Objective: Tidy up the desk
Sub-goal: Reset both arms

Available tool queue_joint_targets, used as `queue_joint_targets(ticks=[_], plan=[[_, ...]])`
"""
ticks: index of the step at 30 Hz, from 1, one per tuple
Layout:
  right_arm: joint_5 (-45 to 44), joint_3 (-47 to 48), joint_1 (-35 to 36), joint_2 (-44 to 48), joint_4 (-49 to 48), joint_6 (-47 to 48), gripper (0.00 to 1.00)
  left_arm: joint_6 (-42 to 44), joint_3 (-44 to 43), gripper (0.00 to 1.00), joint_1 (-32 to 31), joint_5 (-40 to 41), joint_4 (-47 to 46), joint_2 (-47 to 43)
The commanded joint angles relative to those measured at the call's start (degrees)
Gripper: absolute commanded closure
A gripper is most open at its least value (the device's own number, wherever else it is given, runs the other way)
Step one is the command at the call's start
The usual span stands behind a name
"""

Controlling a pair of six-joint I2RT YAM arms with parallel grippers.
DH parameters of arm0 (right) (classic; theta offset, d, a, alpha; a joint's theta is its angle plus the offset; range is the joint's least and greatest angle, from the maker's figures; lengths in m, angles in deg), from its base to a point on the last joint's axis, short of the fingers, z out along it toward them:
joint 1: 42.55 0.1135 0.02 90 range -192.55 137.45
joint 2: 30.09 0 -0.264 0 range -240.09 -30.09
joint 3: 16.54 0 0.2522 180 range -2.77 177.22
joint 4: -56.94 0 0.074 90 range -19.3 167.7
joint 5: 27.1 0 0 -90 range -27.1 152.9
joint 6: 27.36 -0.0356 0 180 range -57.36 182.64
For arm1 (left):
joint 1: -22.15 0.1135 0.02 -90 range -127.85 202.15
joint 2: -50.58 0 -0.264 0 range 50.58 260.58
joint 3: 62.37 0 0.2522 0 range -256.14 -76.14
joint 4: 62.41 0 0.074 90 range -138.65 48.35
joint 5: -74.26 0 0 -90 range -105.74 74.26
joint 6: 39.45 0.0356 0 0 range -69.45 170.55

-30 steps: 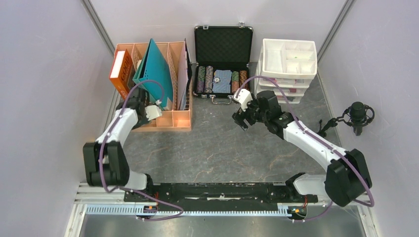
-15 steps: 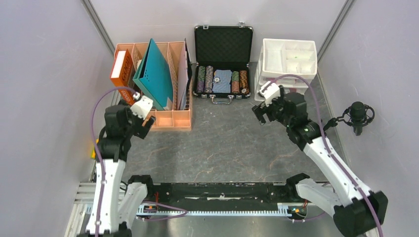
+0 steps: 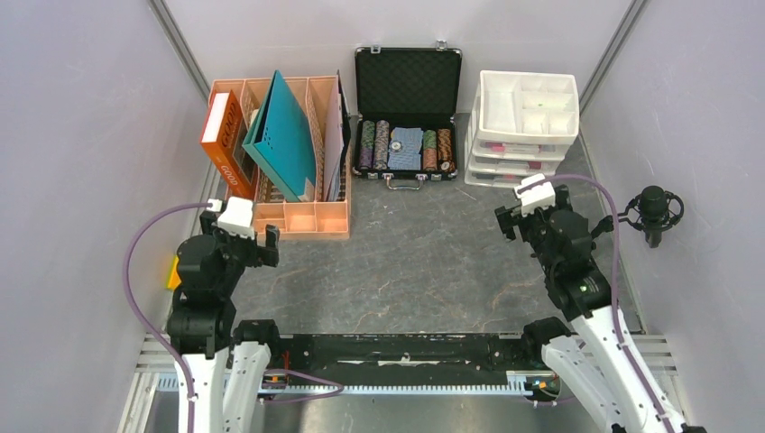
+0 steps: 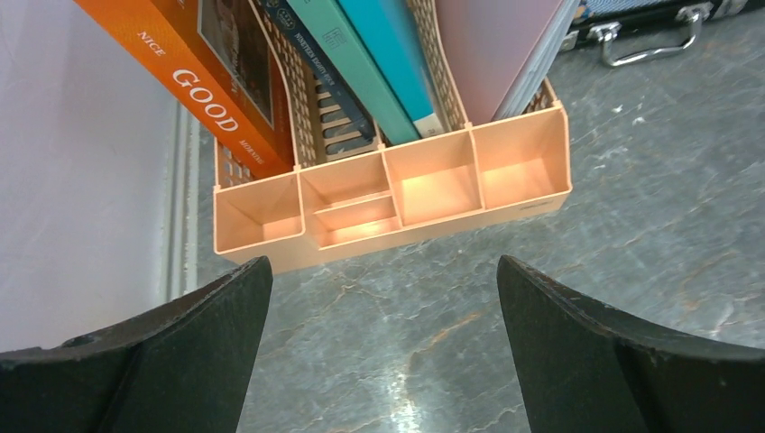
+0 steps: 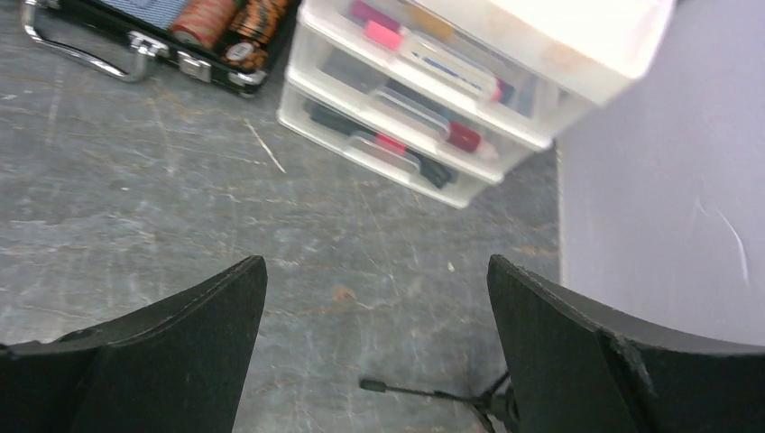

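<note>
Your left arm stands folded up over its base on the left side, and the left gripper at its top tips forward and down with the jaws spread wide, holding nothing (the wrist view shows both black fingers far apart). Your right arm mirrors that pose on the right, its right gripper just as wide and empty

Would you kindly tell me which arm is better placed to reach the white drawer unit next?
Right, probably: the right arm hangs just in front of the drawer unit, jaws open, while the left arm sits across by the orange organizer.
</note>
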Motion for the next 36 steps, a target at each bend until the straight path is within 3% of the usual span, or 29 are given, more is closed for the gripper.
queue_joint_targets(ticks=[1,6,12,22,30,36], plan=[[-6.44,-4.05,-0.96,5.60,-0.79,0.27,0.02,-8.67,0.19,0.00,0.26,-3.13,-2.09,-1.58],[-6.60,-9.58,-1.69,10.76,0.06,1.49,0.02,-12.48,4.17,0.00,0.27,-6.71,-6.15,-5.00],[-4.99,-13.53,-3.51,15.48,-0.07,2.14,0.02,-12.41,6.20,0.00,0.34,-5.27,-7.11,-9.78],[-2.32,-13.29,-5.78,15.68,0.60,2.52,0.02,-7.43,7.19,0.00,0.24,-4.24,-11.37,-2.94],[-0.41,-14.05,-6.85,16.98,0.73,4.05,0.02,-7.03,10.85,0.00,0.31,-3.15,-13.26,-6.55],[-0.26,-14.75,-6.82,17.45,0.05,3.06,0.02,-6.90,10.51,0.00,0.30,-3.76,-11.65,-3.44]])
